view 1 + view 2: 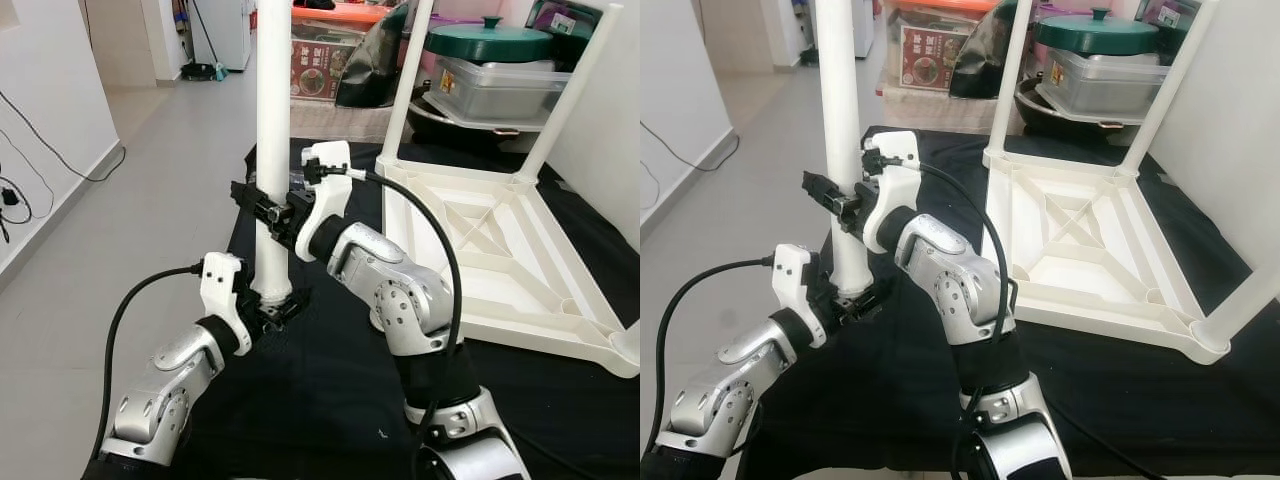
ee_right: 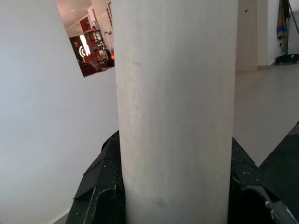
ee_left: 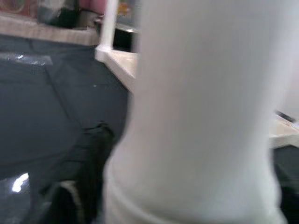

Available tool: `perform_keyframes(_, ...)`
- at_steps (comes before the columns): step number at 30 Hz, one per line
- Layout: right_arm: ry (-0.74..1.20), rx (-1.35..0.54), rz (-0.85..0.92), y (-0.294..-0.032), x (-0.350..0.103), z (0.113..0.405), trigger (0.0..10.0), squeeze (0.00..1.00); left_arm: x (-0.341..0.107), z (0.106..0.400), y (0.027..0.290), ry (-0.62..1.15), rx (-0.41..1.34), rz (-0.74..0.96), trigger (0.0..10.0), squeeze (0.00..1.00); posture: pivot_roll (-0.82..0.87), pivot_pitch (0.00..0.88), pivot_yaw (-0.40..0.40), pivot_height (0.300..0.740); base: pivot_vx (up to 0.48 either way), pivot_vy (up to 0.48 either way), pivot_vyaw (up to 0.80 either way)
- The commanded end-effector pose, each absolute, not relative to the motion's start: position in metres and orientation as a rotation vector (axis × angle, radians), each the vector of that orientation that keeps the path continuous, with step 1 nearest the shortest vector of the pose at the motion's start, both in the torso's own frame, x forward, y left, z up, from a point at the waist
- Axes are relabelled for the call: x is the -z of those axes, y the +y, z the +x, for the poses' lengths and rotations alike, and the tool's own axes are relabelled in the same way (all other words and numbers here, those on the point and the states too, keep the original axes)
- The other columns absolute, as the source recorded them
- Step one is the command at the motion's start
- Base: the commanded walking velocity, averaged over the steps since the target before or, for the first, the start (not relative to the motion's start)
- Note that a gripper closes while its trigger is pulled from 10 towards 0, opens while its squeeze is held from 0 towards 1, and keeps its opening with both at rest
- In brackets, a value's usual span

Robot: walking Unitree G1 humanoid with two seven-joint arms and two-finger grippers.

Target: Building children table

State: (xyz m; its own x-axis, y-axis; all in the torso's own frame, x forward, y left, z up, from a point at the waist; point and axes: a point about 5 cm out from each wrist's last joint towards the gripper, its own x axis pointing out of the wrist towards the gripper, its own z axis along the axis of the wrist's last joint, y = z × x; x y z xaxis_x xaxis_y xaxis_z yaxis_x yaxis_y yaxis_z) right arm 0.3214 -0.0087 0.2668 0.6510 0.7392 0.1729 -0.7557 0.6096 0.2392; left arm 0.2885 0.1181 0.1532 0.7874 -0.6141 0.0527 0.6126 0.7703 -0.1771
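Observation:
A loose white table leg [image 1: 272, 130] stands upright over the black cloth. My left gripper [image 1: 272, 303] is shut on its lower end, just below the collar. Higher up, my right gripper [image 1: 262, 208] is shut around its middle, black fingers [image 2: 105, 186] on both sides of the leg [image 2: 175, 107]. The leg [image 3: 201, 112] looms close in the left wrist view. To the right lies the white children's tabletop [image 1: 470, 235] upside down, with legs [image 1: 412, 75] screwed in and pointing up.
The black cloth [image 1: 320, 390] covers the work surface. Behind the tabletop sit a grey bin with a green lid [image 1: 490, 45], a red box [image 1: 322, 60] and a dark bag [image 1: 370, 60]. Open grey floor [image 1: 150, 170] lies to the left, with a cable along the wall.

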Motion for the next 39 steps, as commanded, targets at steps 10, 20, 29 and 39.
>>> perform_keyframes(10, -0.039, -0.885, 0.332, 0.001, -0.263, 0.316, 0.0, 0.0, -0.147, 0.288, 0.11, 0.011, 0.685, -0.135, 0.0, 0.0, 0.02, 0.0, -0.064, 0.74, 0.0, 0.0, 0.0)
perform_keyframes(20, -0.01, -0.911, 0.27, -0.007, -0.257, 0.316, 10.0, 1.0, -0.143, 0.284, 0.111, 0.013, 0.706, 0.018, 9.3, 0.0, 0.02, 0.0, -0.063, 0.74, 0.0, 0.0, 0.0)
perform_keyframes(29, 0.085, -0.989, 0.291, -0.012, -0.25, 0.312, 10.0, 0.0, -0.135, 0.275, 0.129, 0.034, 0.743, 0.205, 10.0, 0.0, 0.03, 0.0, -0.067, 0.74, 0.0, 0.0, 0.0)
perform_keyframes(39, 0.078, -1.001, 0.436, -0.007, -0.255, 0.308, 0.0, 0.0, -0.126, 0.274, 0.128, 0.038, 0.728, 0.243, 10.0, 0.0, 0.03, 0.0, -0.068, 0.74, 0.0, 0.0, 0.0)
